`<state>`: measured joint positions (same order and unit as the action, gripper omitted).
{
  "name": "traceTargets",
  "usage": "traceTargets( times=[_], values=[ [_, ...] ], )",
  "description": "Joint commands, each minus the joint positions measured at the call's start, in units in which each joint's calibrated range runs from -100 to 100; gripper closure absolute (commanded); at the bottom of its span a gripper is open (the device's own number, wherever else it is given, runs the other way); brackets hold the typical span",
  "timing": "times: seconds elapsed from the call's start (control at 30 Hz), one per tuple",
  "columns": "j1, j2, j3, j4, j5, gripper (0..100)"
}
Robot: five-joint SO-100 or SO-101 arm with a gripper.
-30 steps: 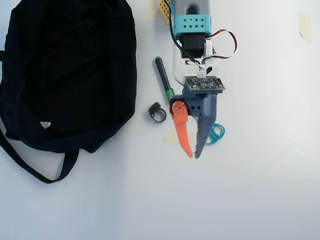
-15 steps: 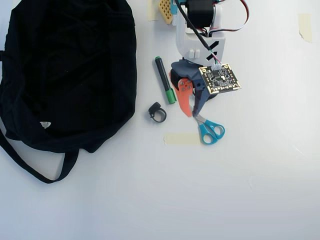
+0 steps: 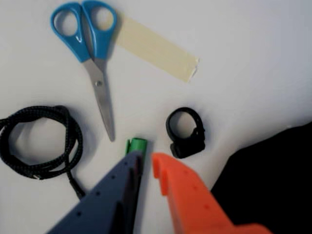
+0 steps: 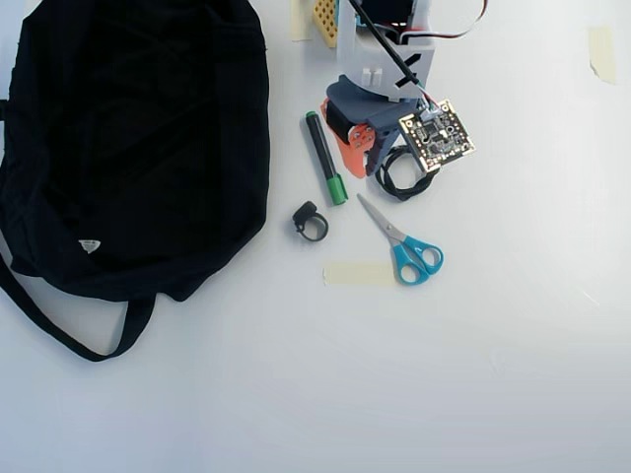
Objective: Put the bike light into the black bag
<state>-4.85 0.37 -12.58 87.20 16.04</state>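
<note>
The bike light [image 4: 302, 215], a small black ring with a stubby block, lies on the white table between the black bag [image 4: 138, 138] and the scissors. In the wrist view the bike light [image 3: 187, 146] sits just ahead and right of my fingertips, not touching them. My gripper [image 4: 363, 169] hangs at the top middle of the overhead view, above and right of the light. Its blue and orange fingers are shut with only a thin slit between them and nothing held [image 3: 147, 158]. The bag [image 3: 263, 180] fills the wrist view's lower right corner.
A green-capped marker [image 4: 323, 158] lies just left of the gripper; its cap [image 3: 137, 145] shows beyond the fingertips. Blue-handled scissors [image 4: 404, 246], a coiled black cable [image 4: 404, 177] and a tape strip [image 4: 357, 274] lie to the right and below.
The arm has drawn back toward the top of the overhead view. The gripper moved off the scissors, which now show in full, along with the coiled cable. The bike light has not moved.
</note>
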Motion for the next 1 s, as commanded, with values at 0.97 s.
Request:
traceTargets(
  times=[0.97],
  values=[
    [4.25,9.17,-1.53,-7.36,11.12,88]
  ],
)
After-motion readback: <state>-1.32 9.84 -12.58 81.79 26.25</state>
